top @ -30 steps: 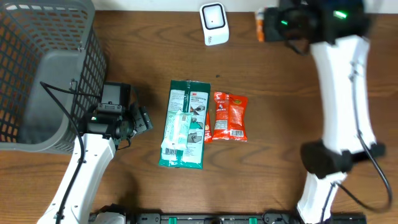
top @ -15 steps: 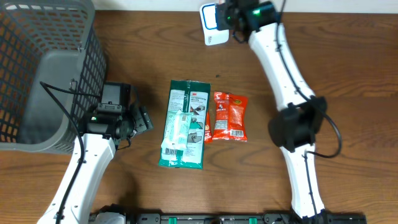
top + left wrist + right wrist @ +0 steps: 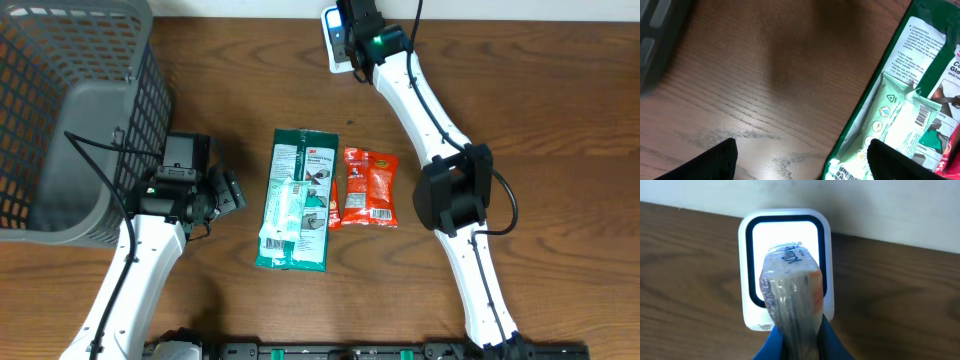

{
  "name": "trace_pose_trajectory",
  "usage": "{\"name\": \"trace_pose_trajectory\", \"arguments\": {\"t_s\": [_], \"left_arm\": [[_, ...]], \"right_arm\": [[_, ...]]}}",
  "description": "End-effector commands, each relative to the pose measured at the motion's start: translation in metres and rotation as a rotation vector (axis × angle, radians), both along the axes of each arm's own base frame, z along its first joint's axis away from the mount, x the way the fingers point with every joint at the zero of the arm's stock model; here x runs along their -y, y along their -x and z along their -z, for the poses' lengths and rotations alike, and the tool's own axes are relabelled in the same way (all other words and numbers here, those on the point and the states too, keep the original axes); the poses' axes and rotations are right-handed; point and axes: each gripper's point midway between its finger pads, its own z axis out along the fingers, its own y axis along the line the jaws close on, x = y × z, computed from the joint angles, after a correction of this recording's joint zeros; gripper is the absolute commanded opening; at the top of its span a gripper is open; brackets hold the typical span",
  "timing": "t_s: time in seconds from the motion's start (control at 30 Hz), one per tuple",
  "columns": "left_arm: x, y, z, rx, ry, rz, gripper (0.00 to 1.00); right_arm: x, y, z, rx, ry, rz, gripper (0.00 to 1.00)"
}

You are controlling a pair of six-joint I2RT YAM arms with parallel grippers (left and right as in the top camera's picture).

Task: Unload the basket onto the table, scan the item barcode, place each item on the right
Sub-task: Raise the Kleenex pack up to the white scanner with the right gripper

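Right pincer (image 3: 800, 347) clamps wrapped pack (image 3: 790, 290) before the scanner (image 3: 785, 235).

1. Right wrist: packet (image 3: 790, 300) covers the middle of the scanner (image 3: 785, 232) window. Its lower end runs off the bottom edge. Print blurred, unreadable.
2. Right gripper (image 3: 795, 347): only blue finger bits show at the bottom edge.
3. Overhead: scanner mostly under the right gripper, only its left side shows. Packet hidden there.
4. Basket (image 3: 70, 120) cut by top and left edges.
5. Overhead: left gripper (image 3: 800, 162) jaws lost against the dark wrist body.
6. Left wrist: fingertips cut by the bottom edge. Green pack (image 3: 867, 105) cut top, right and bottom. Red pack (image 3: 952, 167) just a corner sliver. Small print unreadable. Basket a dark blur top-left.
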Motion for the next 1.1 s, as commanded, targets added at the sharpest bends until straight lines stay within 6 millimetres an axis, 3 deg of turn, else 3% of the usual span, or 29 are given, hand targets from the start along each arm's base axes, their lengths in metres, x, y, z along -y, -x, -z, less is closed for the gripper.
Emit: {"name": "trace_pose_trajectory", "arguments": {"t_s": [0.0,0.23,0.6,0.67,0.77,0.87,1.07], "left_arm": [[-0.003,0.000,0.000,-0.002,-0.008,-0.009,0.84],[-0.003,0.000,0.000,-0.002,-0.008,-0.009,0.84],[-0.003,0.000,0.000,-0.002,-0.008,-0.010,0.84],[-0.003,0.000,0.000,-0.002,-0.008,-0.010,0.84],[-0.003,0.000,0.000,-0.002,-0.008,-0.010,0.84],[-0.003,0.000,0.000,-0.002,-0.008,-0.010,0.84],[-0.003,0.000,0.000,-0.001,-0.008,-0.010,0.84]], "right_arm": [[0.001,-0.003,-0.011,0.031,0.006,0.006,0.01],[-0.003,-0.009,-0.013,0.059,-0.014,0.000,0.01],[0.005,-0.004,0.007,0.003,-0.027,0.019,0.02],[0.003,-0.002,-0.004,0.009,-0.050,0.021,0.01],[0.004,0.003,-0.037,0.033,-0.083,0.002,0.02],[0.012,0.023,-0.072,0.015,-0.068,-0.023,0.03],[0.056,0.103,-0.130,-0.139,-0.008,0.002,0.01]]}}
